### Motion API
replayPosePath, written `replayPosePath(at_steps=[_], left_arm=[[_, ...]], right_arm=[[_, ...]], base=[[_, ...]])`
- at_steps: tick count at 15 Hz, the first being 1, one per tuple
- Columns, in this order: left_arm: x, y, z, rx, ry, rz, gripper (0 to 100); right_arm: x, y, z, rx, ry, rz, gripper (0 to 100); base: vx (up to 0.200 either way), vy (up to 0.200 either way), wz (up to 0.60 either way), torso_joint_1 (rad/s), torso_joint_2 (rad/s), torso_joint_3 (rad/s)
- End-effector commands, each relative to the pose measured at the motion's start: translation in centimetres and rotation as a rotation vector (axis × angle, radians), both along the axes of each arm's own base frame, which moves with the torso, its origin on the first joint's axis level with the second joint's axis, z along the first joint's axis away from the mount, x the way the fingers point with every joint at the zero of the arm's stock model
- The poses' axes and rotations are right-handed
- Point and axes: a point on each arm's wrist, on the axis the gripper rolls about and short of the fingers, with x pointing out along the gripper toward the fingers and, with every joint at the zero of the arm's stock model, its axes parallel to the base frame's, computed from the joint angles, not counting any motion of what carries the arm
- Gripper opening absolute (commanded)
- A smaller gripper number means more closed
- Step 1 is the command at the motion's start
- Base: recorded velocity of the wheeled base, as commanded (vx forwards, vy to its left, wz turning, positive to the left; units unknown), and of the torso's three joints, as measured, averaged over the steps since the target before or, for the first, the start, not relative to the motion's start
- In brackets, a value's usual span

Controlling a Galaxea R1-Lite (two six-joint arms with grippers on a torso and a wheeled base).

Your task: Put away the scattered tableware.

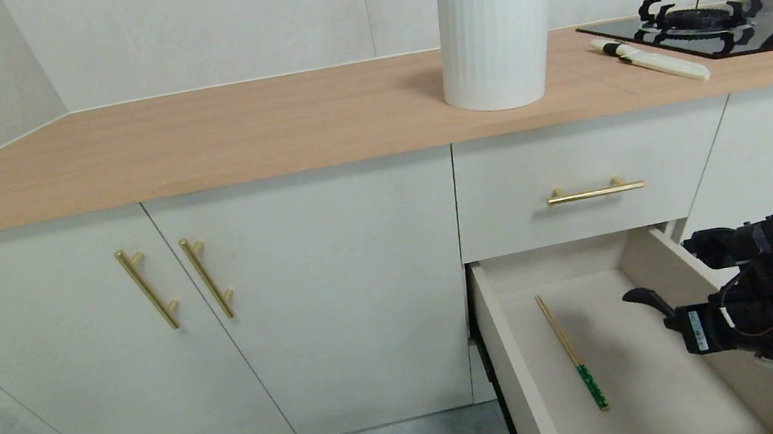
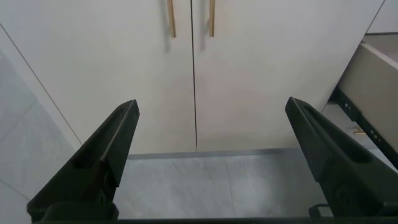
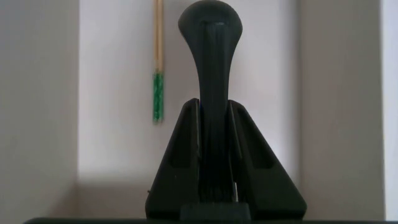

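Note:
A pair of wooden chopsticks with green ends point(image 1: 572, 353) lies in the open drawer point(image 1: 498, 340), also seen as chopsticks point(image 3: 158, 62) in the right wrist view. My right gripper point(image 1: 675, 321) hovers over the drawer's right half, shut on a black utensil point(image 1: 642, 297) whose rounded end point(image 3: 209, 25) sticks out past the fingers point(image 3: 186, 134). A pale-handled knife point(image 1: 649, 59) rests on the wooden counter beside the stove. My left gripper point(image 2: 211, 143) is open and empty, low in front of the double cabinet doors point(image 2: 196, 74).
A tall white ribbed container point(image 1: 496, 19) stands on the countertop point(image 1: 196, 134). A black gas hob point(image 1: 712, 25) with a pot is at the far right. A shut drawer with a gold handle point(image 1: 596, 191) sits above the open one. Grey floor lies below.

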Motion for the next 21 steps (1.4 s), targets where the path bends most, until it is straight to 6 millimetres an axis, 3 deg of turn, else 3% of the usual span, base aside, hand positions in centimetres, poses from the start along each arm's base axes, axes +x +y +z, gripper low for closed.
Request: replayPosePath(at_steps=[1,4,6,11,14,21], left_arm=[[0.0,0.0,0.0,-0.001,0.001,0.0,100],[0.0,0.0,0.0,-0.001,0.001,0.001,100],[0.0,0.0,0.0,-0.001,-0.001,0.001,100],[0.0,0.0,0.0,-0.001,0.002,0.0,100],[0.0,0.0,0.0,-0.001,0.001,0.001,100],[0.0,0.0,0.0,-0.001,0.001,0.001,100]], right_arm=[[0.3,0.0,-0.7,-0.003,0.02,-0.002,0],[1.0,0.1,-1.0,-0.004,0.018,0.001,0],[3.4,0.6,-2.4,-0.026,0.025,-0.03,0],[6.8,0.9,-9.1,-0.057,0.096,-0.053,0],[7.2,0.9,-11.0,-0.065,0.09,-0.064,0],[7.6,0.8,-12.7,-0.07,0.086,-0.066,0]], base=[[0.0,0.0,0.0,-0.022,0.06,0.036],[0.0,0.0,0.0,0.0,0.0,0.0],[0.0,0.0,0.0,0.0,0.0,0.0],[0.0,0.0,0.0,0.0,0.0,0.0],[0.0,0.0,0.0,0.0,0.0,0.0],[0.0,0.0,0.0,0.0,0.0,0.0]])
